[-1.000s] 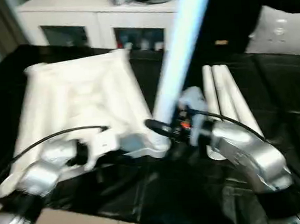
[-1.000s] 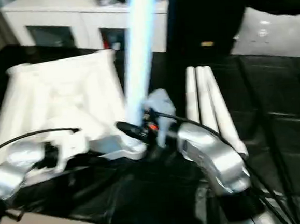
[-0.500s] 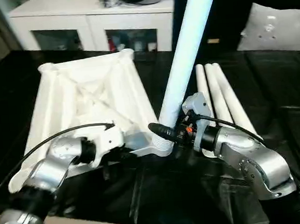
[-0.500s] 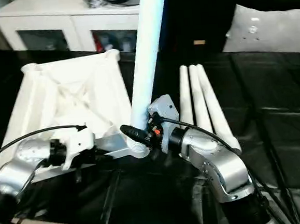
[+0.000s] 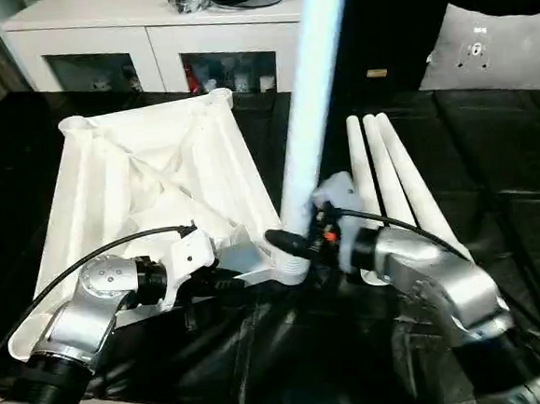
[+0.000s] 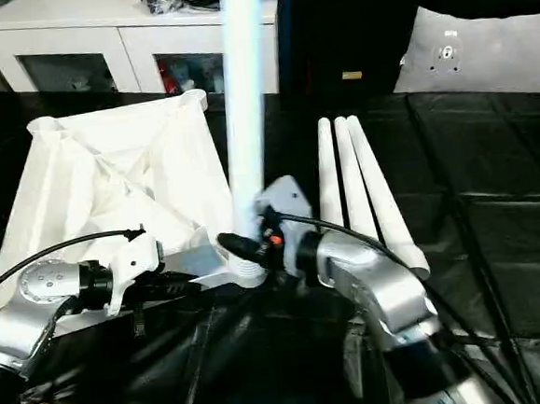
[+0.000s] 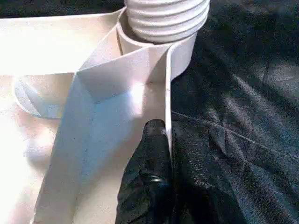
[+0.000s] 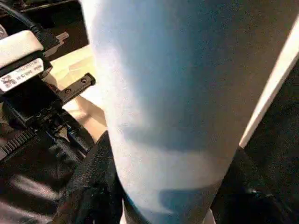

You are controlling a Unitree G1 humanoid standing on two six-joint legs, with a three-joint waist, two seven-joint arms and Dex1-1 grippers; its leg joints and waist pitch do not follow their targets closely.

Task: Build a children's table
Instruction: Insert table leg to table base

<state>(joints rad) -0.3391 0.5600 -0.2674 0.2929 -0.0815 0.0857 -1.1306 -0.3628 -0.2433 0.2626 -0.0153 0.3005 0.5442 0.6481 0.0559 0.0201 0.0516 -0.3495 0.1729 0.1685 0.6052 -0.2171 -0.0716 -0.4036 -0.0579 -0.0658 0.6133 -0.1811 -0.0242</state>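
Observation:
The white table top (image 5: 148, 193) lies upside down on black cloth, ribbed underside up. One long white leg (image 5: 313, 96) stands nearly upright with its threaded end (image 7: 166, 18) in the near right corner socket (image 5: 291, 261). My right gripper (image 5: 321, 228) is shut around the leg low down, and its black fingers (image 8: 91, 186) show on either side of the leg (image 8: 163, 93). My left gripper (image 7: 163, 135) is shut on the top's thin side wall just left of that socket. Three more legs (image 5: 390, 183) lie side by side on the cloth to the right.
A white cabinet with glass doors (image 5: 164, 46) stands behind the table, with clutter on top. A pale cushion (image 5: 492, 49) lies at the back right. The black cloth's near edge (image 5: 172, 383) drops to a light floor.
The held leg has swung from leaning right to nearly upright in the corner socket. The camera has shifted, and my left gripper stays on the side wall.

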